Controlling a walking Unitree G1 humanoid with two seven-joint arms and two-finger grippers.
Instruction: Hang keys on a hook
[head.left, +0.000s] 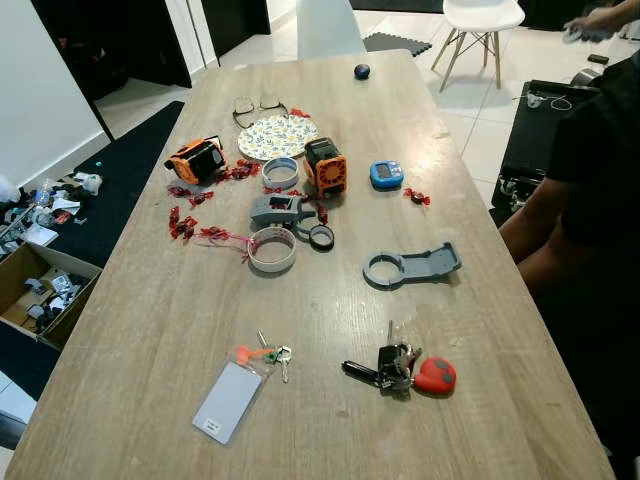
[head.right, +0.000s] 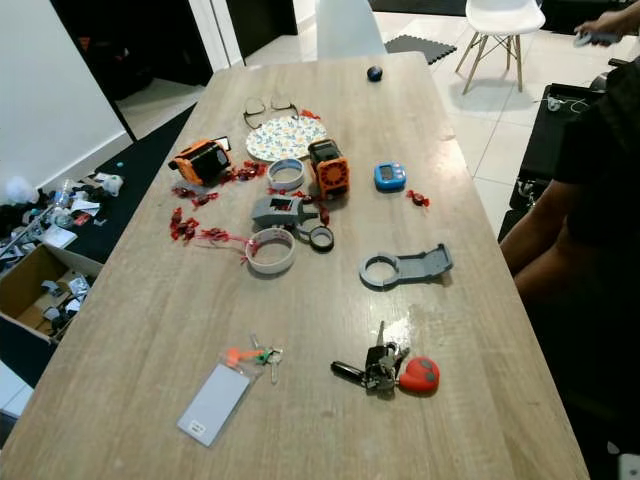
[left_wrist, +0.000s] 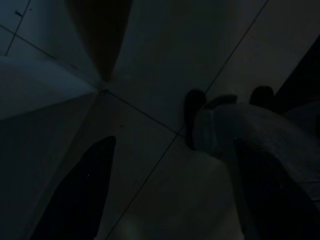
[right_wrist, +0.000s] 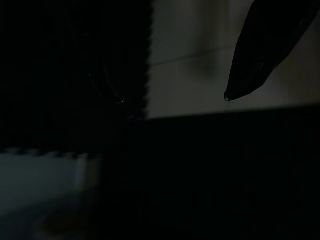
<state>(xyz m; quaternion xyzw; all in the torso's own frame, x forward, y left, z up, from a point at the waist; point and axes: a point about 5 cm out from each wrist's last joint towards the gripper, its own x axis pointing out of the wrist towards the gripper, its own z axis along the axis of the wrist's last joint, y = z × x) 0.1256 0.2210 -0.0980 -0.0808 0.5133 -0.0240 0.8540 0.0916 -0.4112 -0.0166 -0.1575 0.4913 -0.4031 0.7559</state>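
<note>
Long wooden worktop (head.left: 480, 330); a person (head.left: 590, 230) sits at its right edge, and you could grab the wrong set: two key bunches lie near you, the keys (head.left: 400, 368) with the red fob and a smaller bunch (head.left: 268, 354) clipped to a card. Three tape rolls, two orange gadgets, two grey holders (head.left: 410, 266) mid-worktop, no hook spotted. Both end effectors hang in the dark, so I cannot tell their finger state.

No legible text, brand or number anywhere on the wooden table (head.left: 470, 330), small white label on the grey card (head.left: 229, 401) at 7 o'clock too tiny to read, screen of the blue timer (head.left: 386, 174) at 1 o'clock unreadable
</note>
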